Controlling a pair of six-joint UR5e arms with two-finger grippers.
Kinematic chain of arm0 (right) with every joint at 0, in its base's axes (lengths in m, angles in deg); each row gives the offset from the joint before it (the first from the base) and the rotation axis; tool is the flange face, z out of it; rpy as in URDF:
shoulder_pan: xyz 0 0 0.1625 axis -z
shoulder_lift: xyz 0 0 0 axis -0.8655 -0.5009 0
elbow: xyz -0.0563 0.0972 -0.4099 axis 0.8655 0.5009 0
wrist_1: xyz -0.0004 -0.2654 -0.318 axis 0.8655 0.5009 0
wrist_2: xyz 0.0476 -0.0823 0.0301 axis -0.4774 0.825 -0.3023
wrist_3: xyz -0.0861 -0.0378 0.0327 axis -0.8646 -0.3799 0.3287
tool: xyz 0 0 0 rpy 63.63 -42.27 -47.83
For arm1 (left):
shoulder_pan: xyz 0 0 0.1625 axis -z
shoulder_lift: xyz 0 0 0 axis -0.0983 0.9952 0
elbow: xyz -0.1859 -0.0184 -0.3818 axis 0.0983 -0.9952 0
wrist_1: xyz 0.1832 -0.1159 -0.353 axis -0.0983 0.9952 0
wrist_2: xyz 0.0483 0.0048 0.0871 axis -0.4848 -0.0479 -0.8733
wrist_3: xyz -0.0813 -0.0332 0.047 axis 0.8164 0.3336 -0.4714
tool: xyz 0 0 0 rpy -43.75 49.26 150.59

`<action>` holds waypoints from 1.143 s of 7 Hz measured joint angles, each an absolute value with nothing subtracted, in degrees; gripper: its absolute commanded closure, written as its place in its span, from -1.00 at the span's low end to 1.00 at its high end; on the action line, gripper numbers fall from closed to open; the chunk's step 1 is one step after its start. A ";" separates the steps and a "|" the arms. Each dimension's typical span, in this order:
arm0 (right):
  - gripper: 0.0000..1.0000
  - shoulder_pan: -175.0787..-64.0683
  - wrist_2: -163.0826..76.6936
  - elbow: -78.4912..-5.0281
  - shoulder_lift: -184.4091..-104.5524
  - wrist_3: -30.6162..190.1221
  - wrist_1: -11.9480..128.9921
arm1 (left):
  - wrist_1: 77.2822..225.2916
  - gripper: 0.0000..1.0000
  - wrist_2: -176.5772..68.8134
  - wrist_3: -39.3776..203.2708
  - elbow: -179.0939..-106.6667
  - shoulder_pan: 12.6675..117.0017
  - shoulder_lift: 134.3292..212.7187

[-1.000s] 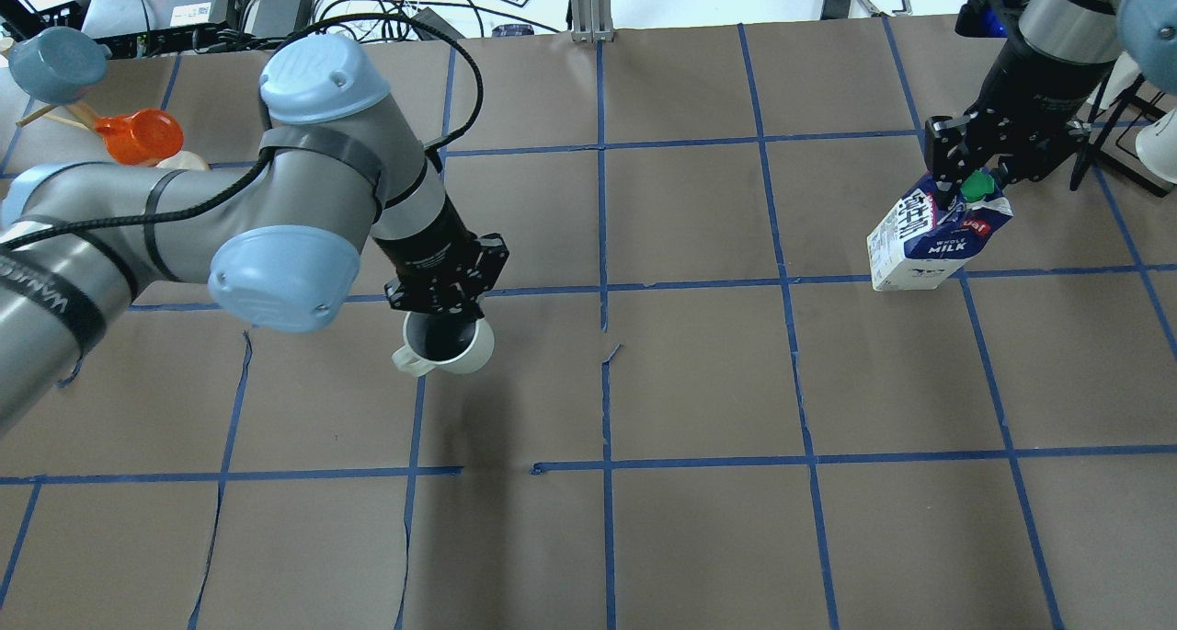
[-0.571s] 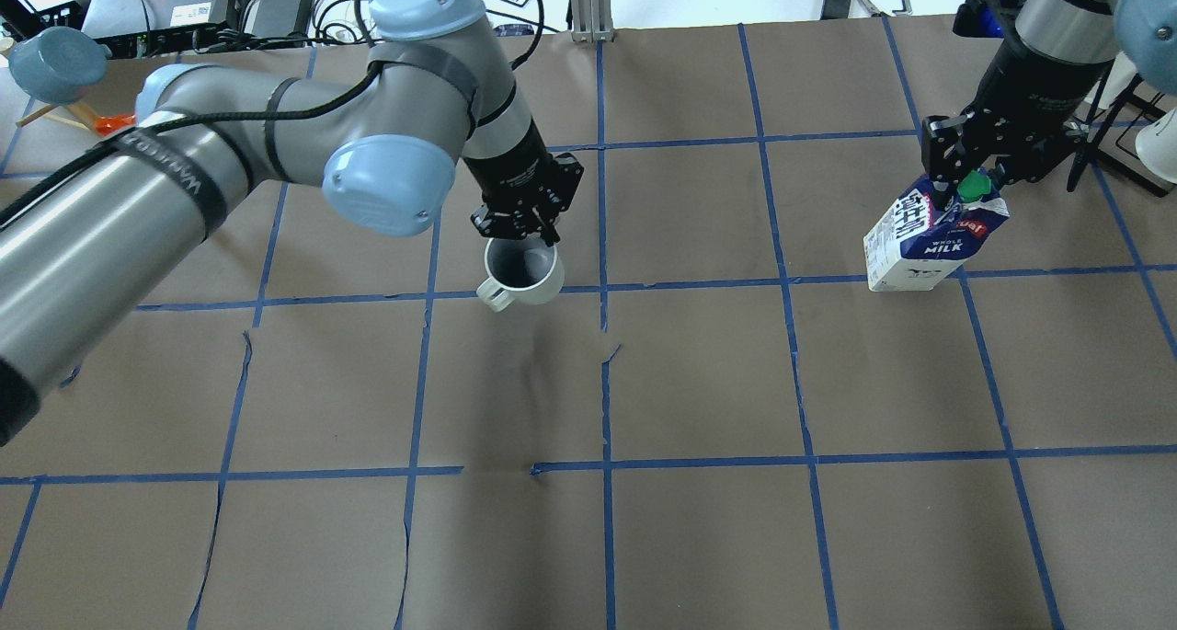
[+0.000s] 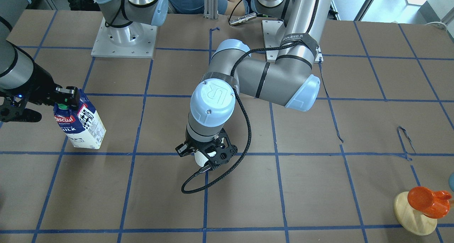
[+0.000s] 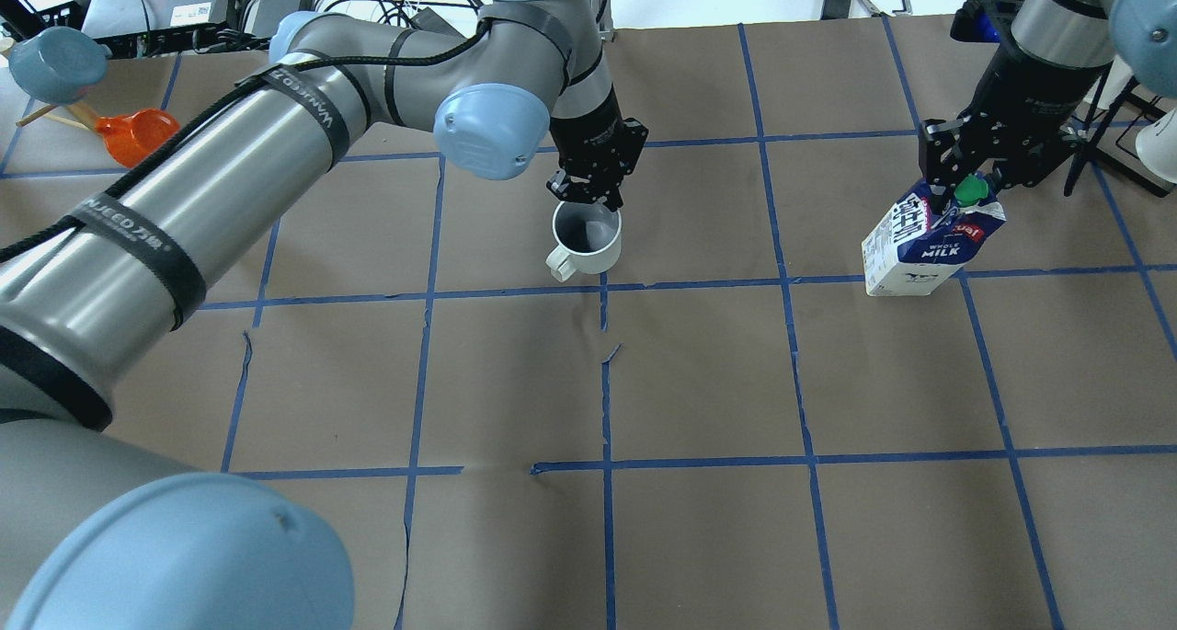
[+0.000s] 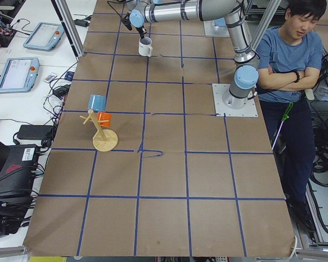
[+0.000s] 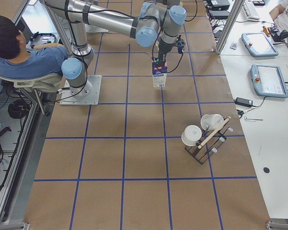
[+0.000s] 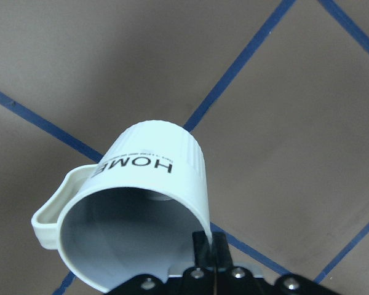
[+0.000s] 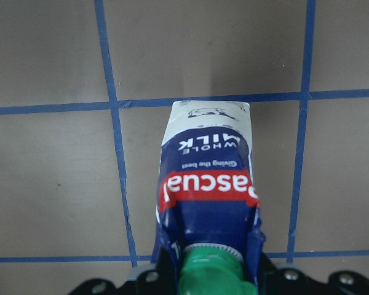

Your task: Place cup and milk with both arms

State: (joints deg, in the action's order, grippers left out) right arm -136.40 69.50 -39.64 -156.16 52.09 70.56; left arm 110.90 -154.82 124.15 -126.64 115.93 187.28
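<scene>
Cup (image 4: 588,244), white with black HOME lettering, is pinched by left jaws; right jaws clamp blue-white milk (image 4: 919,253).

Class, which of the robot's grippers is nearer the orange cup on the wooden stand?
Left. The left gripper, holding the white mug, is about halfway across; the right gripper, gripping the milk carton, is at the opposite end from the orange cup.

The counter (image 4: 699,372) is covered in brown paper crossed by a grid of blue tape (image 4: 604,382). At the lower right of the front-facing view an orange cup (image 3: 424,197) hangs on a stand with a round wooden disc (image 3: 408,214) as its base. A blue cup (image 5: 97,102) sits on the same stand. At the right edge of the left-side view a man in a blue T-shirt (image 5: 287,54) has his arms crossed. In the right-side view, two white cups (image 6: 192,135) hang on a dark rack right of centre.
</scene>
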 measured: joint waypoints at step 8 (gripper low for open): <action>0.63 -137.09 68.00 -39.20 -156.12 52.74 70.32 | 115.00 -1.00 -155.26 115.95 -125.86 113.68 183.04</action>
